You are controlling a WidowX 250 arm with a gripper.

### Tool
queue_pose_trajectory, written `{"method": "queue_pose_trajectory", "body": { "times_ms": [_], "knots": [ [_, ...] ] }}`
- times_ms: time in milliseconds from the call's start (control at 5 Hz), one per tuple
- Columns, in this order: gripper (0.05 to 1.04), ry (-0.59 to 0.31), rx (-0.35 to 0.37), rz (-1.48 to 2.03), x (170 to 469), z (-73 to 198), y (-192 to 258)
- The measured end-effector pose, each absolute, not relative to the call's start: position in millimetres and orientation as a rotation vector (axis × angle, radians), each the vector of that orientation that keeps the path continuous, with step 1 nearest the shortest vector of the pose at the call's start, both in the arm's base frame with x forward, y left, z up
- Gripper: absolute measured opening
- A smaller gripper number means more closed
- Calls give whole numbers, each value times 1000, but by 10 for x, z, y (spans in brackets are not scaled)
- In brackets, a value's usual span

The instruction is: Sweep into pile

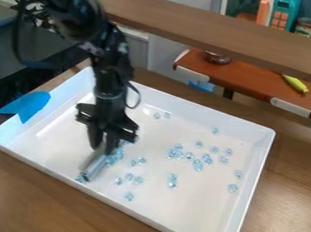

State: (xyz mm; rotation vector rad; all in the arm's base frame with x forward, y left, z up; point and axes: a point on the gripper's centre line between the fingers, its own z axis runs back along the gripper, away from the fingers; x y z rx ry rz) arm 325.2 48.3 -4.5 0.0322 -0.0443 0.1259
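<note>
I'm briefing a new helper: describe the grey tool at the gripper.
Start at the large white tray on the wooden table. In its left half hangs the black gripper; at its tip a grey tool slants toward the near wall. Its bar shape distinguishes it from the small blue pieces nearby.

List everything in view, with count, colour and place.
tray: one, white, on the table
small pieces: over twenty, pale blue, scattered in the tray
sweeping tool: one, greyish, at the gripper's tip
blue sheet: one, over the tray's left edge
table: one, brown
board: one, brown, behind the tray
yellow object: one, on the reddish-brown counter
arm: one, black, from upper left
gripper: one, black, over the tray
</note>
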Motion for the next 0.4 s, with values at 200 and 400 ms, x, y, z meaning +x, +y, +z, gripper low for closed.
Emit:
{"method": "queue_pose_trajectory", "body": {
  "times_ms": [200, 400],
  "knots": [
    [322, -32, 8, 102, 3251, -15, 197],
    [322, -20, -18, 117, 3293, 45, -86]
  ]
}}
